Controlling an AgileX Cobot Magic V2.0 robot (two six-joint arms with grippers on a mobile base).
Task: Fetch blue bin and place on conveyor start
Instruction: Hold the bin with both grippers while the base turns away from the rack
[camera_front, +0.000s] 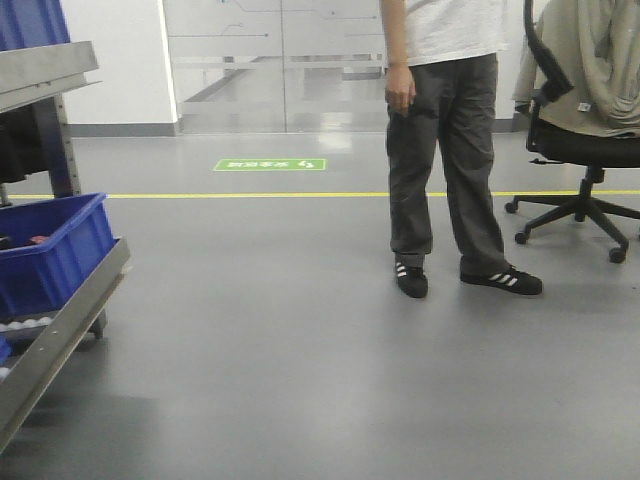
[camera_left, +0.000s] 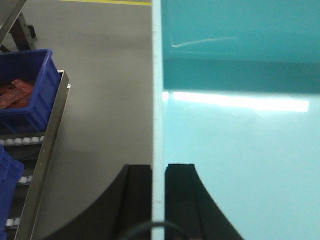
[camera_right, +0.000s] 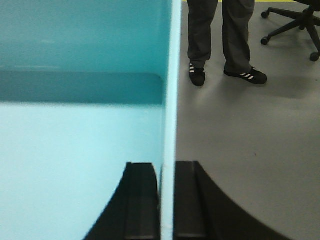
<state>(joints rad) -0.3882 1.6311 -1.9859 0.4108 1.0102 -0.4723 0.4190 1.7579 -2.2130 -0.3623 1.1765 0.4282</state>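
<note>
The blue bin, a pale cyan tub, fills the left wrist view (camera_left: 240, 130) and the right wrist view (camera_right: 80, 130); it looks empty inside. My left gripper (camera_left: 158, 170) is shut on the bin's left wall, one finger inside and one outside. My right gripper (camera_right: 168, 167) is shut on the bin's right wall the same way. The bin hangs above the grey floor. Neither the bin nor the grippers show in the front view. The conveyor start is out of view.
A steel shelf rack (camera_front: 60, 330) with roller tracks stands at the left, holding dark blue ribbed bins (camera_front: 50, 250) (camera_left: 25, 82). A person (camera_front: 445, 150) stands ahead on the right, shoes in the right wrist view (camera_right: 225, 74). An office chair (camera_front: 585, 130) is far right. A yellow floor line (camera_front: 250, 195) crosses ahead.
</note>
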